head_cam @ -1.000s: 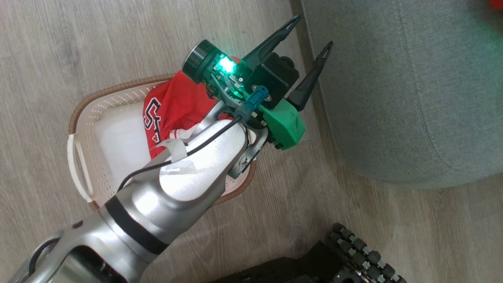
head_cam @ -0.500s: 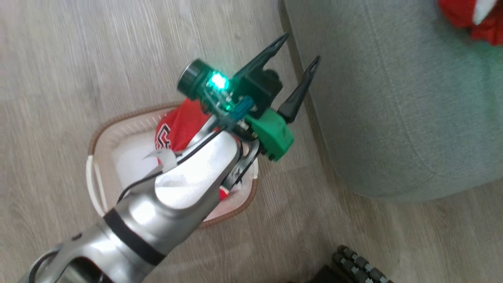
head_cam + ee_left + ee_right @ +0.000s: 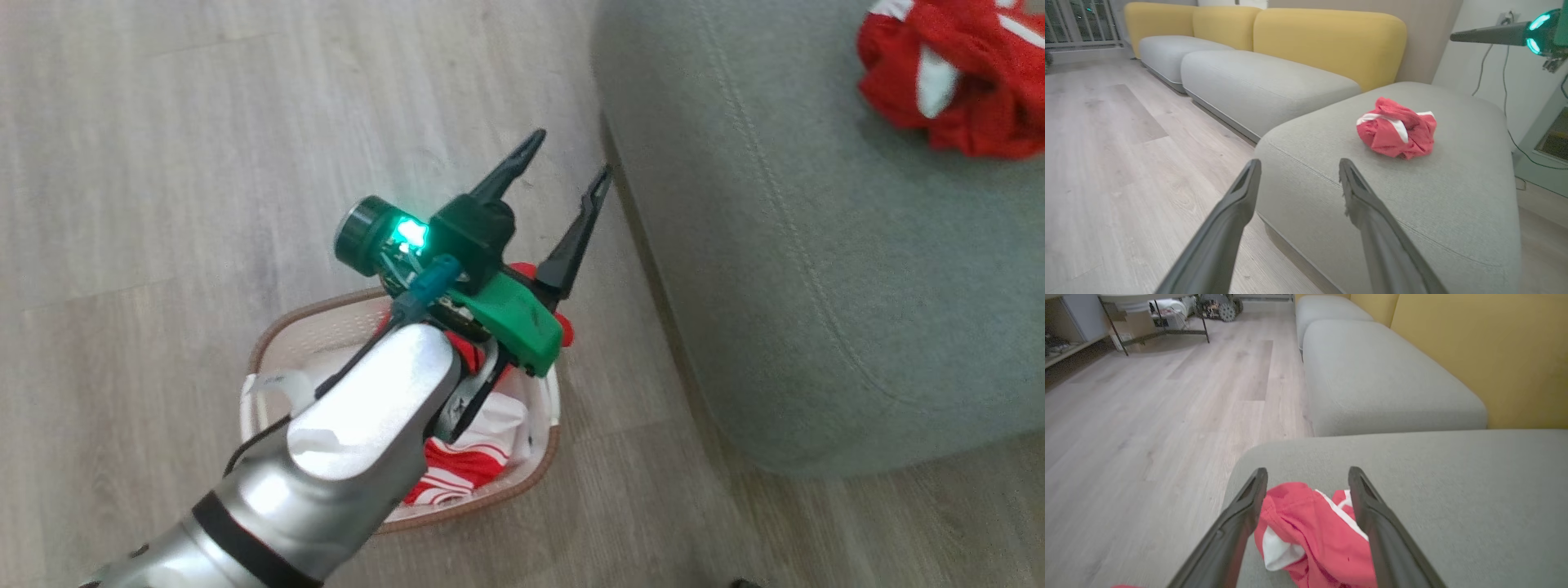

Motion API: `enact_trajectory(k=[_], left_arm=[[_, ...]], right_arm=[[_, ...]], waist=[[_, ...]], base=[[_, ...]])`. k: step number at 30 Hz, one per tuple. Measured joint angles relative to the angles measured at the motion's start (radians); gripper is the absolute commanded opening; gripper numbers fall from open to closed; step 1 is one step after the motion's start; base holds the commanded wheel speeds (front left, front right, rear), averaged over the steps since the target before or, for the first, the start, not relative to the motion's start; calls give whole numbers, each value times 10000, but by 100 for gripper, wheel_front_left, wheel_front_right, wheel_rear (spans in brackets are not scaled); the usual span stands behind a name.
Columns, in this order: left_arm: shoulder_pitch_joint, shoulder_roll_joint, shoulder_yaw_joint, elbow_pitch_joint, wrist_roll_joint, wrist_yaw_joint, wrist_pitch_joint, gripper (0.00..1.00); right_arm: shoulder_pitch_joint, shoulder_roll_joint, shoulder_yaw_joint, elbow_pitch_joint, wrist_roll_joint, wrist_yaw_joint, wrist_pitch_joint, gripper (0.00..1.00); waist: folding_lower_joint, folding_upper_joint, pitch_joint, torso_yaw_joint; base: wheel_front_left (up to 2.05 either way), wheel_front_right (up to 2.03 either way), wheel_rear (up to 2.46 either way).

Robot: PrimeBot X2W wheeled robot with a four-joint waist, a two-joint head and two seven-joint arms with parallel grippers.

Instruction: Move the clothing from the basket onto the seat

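Note:
The cream basket with its brown rim stands on the wood floor left of the seat. Red clothing with white stripes lies in it, partly hidden under my left forearm. My left gripper hangs open and empty above the basket's far end, close to the seat's edge. In its wrist view the left gripper points at the seat, where a crumpled red garment rests. That garment lies at the head view's top right. My right gripper hovers open over the garment.
More grey sofa cushions with yellow backrests run along the wall beyond the seat. A cable hangs down the wall to the right. A table with clutter stands far across the open wood floor.
The head camera has swung, bringing the red garment on the seat into view and shifting the basket lower. My left gripper stays open over the basket's far end.

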Motion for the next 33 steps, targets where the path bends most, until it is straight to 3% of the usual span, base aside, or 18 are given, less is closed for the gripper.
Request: enact_trajectory(k=[5, 10, 14, 19, 24, 30, 33], left_arm=[[224, 255, 274, -207, -113, 180, -207, 100], [812, 458, 485, -546, -270, 355, -326, 100], [1397, 729, 671, -786, -451, 562, -385, 100], [2093, 1141, 1047, -1103, -629, 802, -420, 100], [2718, 1453, 1358, -1373, -725, 1011, -495, 100], [3417, 1639, 1770, -1551, -909, 1057, -499, 100], [3831, 1651, 2157, -1607, -980, 1049, -502, 100]], right_arm=[[489, -393, -890, -688, 48, 2, -265, 100], [1742, -782, -3137, -1400, -978, 0, -288, 100], [3666, -568, -5321, -2061, -2165, 0, -288, 100], [6347, 823, -8301, -3244, -4142, 0, -288, 100], [8925, 2869, -10502, -4828, -5925, 0, -288, 100], [10737, 4740, -11534, -5946, -7457, 0, -288, 100], [11164, 5434, -11595, -6103, -7584, 0, -288, 100]], waist=[[0, 0, -357, 504], [0, 0, -755, 1143], [0, 0, -1097, 1668], [0, 0, -1550, 2180], [0, 0, -2015, 2550], [0, 0, -2470, 2905], [0, 0, -2665, 3010]], base=[[0, 0, 0], [0, 0, 0], [0, 0, 0], [0, 0, 0], [0, 0, 0], [0, 0, 0], [0, 0, 0]])
